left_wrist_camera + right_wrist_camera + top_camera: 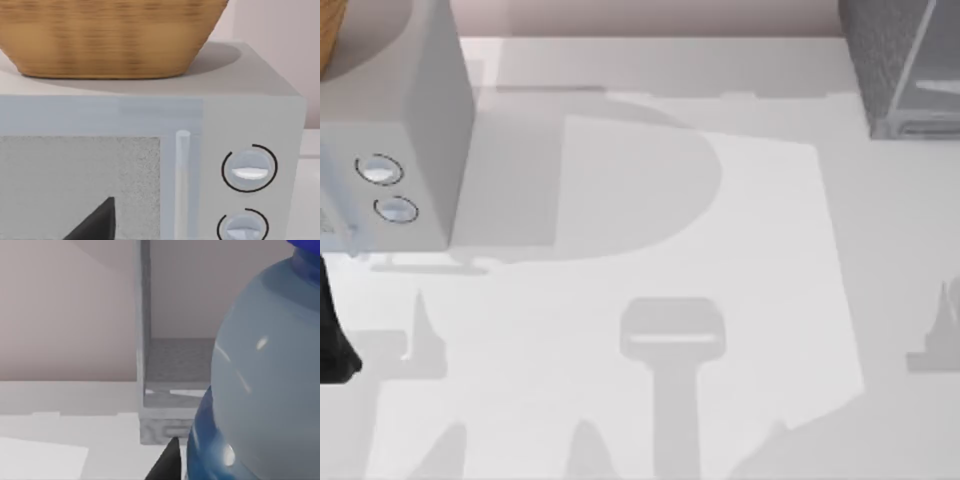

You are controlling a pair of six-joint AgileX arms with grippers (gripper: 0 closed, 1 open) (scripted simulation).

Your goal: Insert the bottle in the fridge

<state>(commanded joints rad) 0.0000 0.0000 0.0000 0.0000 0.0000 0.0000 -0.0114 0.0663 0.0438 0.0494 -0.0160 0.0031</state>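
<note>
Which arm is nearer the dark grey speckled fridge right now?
The right arm: its wrist view has the dark grey speckled fridge just ahead, behind the clear blue-capped plastic bottle. The left arm faces the white two-dial box across the table.

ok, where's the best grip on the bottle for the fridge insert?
Take the bottle around the blue band of its body, below the rounded clear shoulder, from the side: the shoulder curves in and would likely slip. The right hand is close beside it, facing the fridge.

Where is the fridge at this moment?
The fridge stands at the top view's far right corner of the table, opposite the white box with two dials. In the right wrist view it lies just beyond the bottle.
</note>
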